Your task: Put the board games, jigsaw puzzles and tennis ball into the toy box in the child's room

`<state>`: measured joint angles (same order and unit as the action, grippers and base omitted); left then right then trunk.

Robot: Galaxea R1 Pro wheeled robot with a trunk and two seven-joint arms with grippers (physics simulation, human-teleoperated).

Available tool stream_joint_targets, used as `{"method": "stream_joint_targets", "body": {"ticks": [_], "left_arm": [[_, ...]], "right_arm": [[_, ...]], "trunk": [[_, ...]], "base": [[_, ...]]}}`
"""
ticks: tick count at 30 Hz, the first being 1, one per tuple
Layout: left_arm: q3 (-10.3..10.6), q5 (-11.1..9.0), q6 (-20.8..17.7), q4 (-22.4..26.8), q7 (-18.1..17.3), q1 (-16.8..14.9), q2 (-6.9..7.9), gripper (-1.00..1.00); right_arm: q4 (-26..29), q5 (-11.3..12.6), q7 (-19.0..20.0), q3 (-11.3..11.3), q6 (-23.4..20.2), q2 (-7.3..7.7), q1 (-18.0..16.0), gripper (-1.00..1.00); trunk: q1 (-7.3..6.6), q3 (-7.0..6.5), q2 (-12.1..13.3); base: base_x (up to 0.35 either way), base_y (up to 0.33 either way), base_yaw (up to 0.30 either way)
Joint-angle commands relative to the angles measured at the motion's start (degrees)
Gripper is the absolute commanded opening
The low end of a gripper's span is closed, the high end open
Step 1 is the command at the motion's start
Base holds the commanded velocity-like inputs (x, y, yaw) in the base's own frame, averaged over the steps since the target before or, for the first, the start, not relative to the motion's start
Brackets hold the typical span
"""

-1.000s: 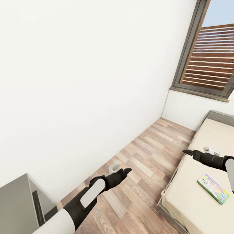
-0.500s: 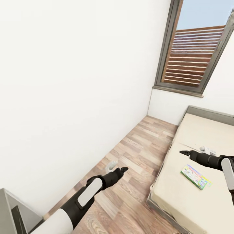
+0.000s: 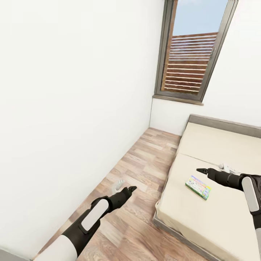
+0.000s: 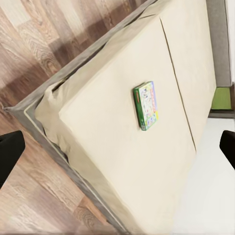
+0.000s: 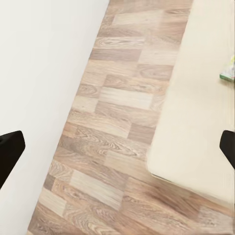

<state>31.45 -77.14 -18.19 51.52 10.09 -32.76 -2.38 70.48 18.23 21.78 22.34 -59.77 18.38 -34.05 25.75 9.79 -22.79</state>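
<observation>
no writing can be read anywhere: the board game (image 3: 198, 187) has a bright printed cover with a green edge, but its print is too small and blurred to make out in the head view, and in the left wrist view (image 4: 147, 105) it shows coloured patches beside a green border and no legible title. it lies flat on the bed (image 3: 217, 214), on the beige cover, just below and a little to the left of the right gripper (image 3: 200, 170), near it but apart. that gripper hangs over the bed with its tips drawn to a single point, so it looks pressed together and empty in the head view; its own wrist view shows dark fingers (image 5: 10, 149) at the two side edges over plank floor (image 5: 112, 147) and the bed's corner, so i cannot tell its state for sure. the left gripper (image 3: 131, 189) is held over the floor, well left of the bed and beside the white wall (image 3: 65, 94), its fingers wide apart and holding nothing; a pale small part of its own wrist shows just behind it. beyond the right gripper a white part of its own wrist shows, partly hidden by the arm. against the earlier pictures the whole view has swung: the window (image 3: 190, 61) with its slatted shutter and the bed now sit further left in the picture, and the grey furniture once at the lower left is nearly gone, a camera turn rather than any shift of the game.
</observation>
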Motion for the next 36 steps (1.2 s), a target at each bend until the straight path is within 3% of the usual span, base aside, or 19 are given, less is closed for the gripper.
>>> {"method": "stream_joint_targets", "body": {"ticks": [1,13,27,36], "left_arm": [[-0.1,-0.6,-0.1,0.1,0.5,0.0,0.05,1.0],[-0.5,-0.1,0.0,0.1,0.4,0.5,0.23,1.0],[-0.5,0.2,-0.1,0.1,0.6,0.9,0.23,1.0],[-0.5,0.2,-0.1,0.1,0.6,0.9,0.19,1.0]], "right_arm": [[0.0,-0.5,0.6,0.1,-0.2,-0.06,-0.1,1.0],[0.0,-0.3,0.6,0.3,-0.2,-0.18,0.1,1.0],[0.3,-0.4,0.5,0.2,-0.2,-0.25,0.3,1.0],[0.5,-0.5,0.3,0.2,-0.2,-0.27,0.4,1.0]], "trunk": [[0.04,0.12,-0.1],[0.04,0.08,-0.1],[0.04,0.07,-0.1],[0.04,-0.01,-0.1]], "base": [[0.0,0.0,-0.293],[0.075,-0.034,-0.256],[0.256,-0.112,-0.046],[0.089,-0.037,-0.07]]}}
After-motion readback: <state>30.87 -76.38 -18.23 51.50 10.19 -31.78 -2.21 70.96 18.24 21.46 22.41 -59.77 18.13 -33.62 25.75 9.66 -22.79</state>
